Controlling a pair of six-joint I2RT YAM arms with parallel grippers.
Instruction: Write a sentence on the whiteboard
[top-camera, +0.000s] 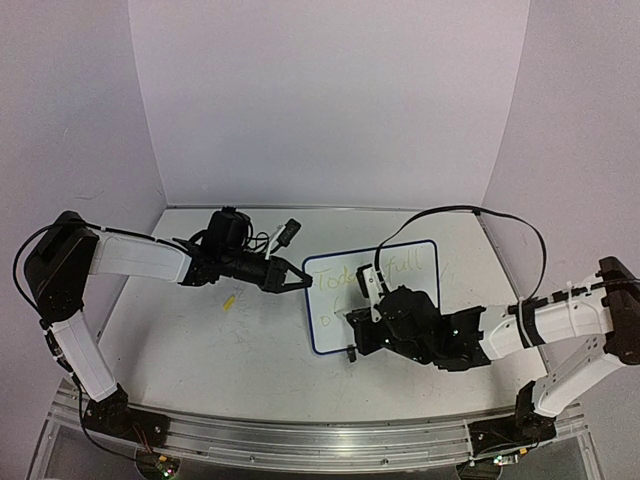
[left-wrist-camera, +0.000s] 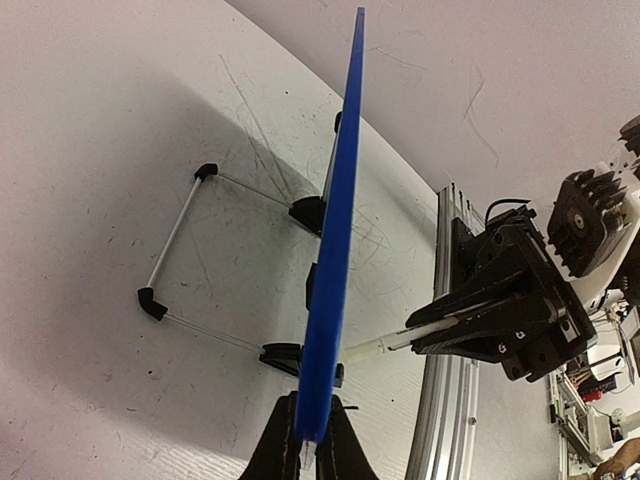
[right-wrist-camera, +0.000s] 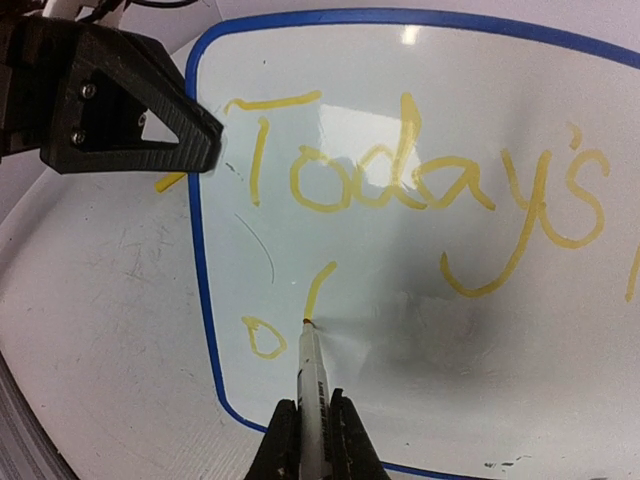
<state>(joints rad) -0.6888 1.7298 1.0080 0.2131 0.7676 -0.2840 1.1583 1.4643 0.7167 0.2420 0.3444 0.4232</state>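
The whiteboard (top-camera: 335, 335) stands tilted on its wire feet (left-wrist-camera: 178, 231) in the middle of the table; its blue edge (left-wrist-camera: 338, 230) runs up the left wrist view. My left gripper (top-camera: 300, 283) (left-wrist-camera: 312, 452) is shut on the board's left edge. The sentence (right-wrist-camera: 400, 180) is in yellow: "Today's" and "full" on the top line (top-camera: 345, 275), then an "o" (right-wrist-camera: 265, 337) and one stroke (right-wrist-camera: 320, 288) below. My right gripper (top-camera: 358, 322) (right-wrist-camera: 312, 445) is shut on a grey marker (right-wrist-camera: 310, 375) whose tip touches the lower end of that stroke.
A small yellow piece (top-camera: 231, 298) lies on the table left of the board. The left gripper's fingers (right-wrist-camera: 130, 100) reach over the board's top left corner in the right wrist view. An aluminium rail (top-camera: 320, 435) runs along the near edge. Walls close the back and sides.
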